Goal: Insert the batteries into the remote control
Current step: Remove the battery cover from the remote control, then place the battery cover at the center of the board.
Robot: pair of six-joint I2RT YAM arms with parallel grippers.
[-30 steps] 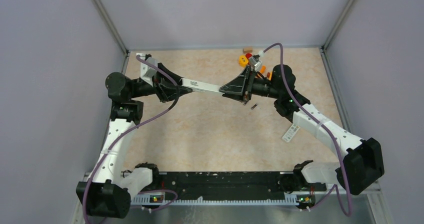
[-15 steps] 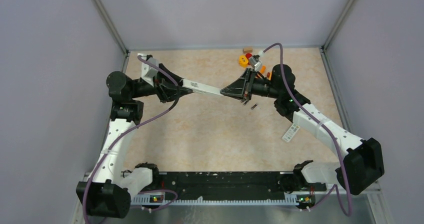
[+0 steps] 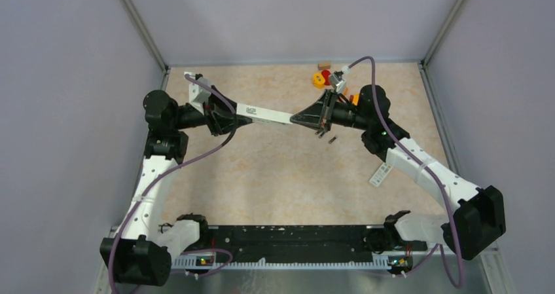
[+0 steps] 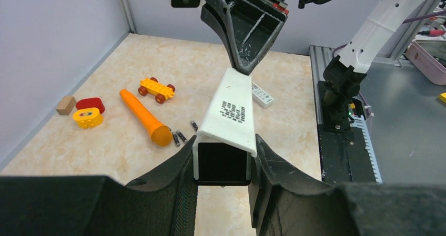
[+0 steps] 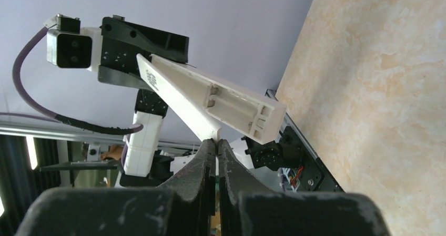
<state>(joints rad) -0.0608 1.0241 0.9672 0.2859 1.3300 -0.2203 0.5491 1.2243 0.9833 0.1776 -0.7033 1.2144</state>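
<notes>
The remote control [image 3: 265, 114] is up off the table [image 3: 262, 183], held level between the two arms, toward the far half of the workspace. Its black end sits in the left gripper [image 4: 223, 142], whose fingers [image 4: 184, 167] are part closed and clamp it from both sides. The white far end reaches the right gripper [image 5: 216, 142]. From the right wrist the remote's underside shows an open battery compartment [image 5: 239, 107], and a thin white panel [image 5: 179, 99] runs alongside it down to the right fingertips. Those fingertips are pressed fully together. The panel's tip is pinched between them.

The batteries [image 4: 181, 136] lie loose on the table: two side by side just off the thick end of an orange carrot toy [image 4: 143, 116], and a third close by. Farther off on the table are a yellow toy car [image 4: 156, 89] with red wheels, a yellow-and-red block [image 4: 88, 115] and a small brown block [image 4: 65, 104]. A shorter, wider white remote [image 4: 261, 94] lies flat nearer the right arm's base.
</notes>
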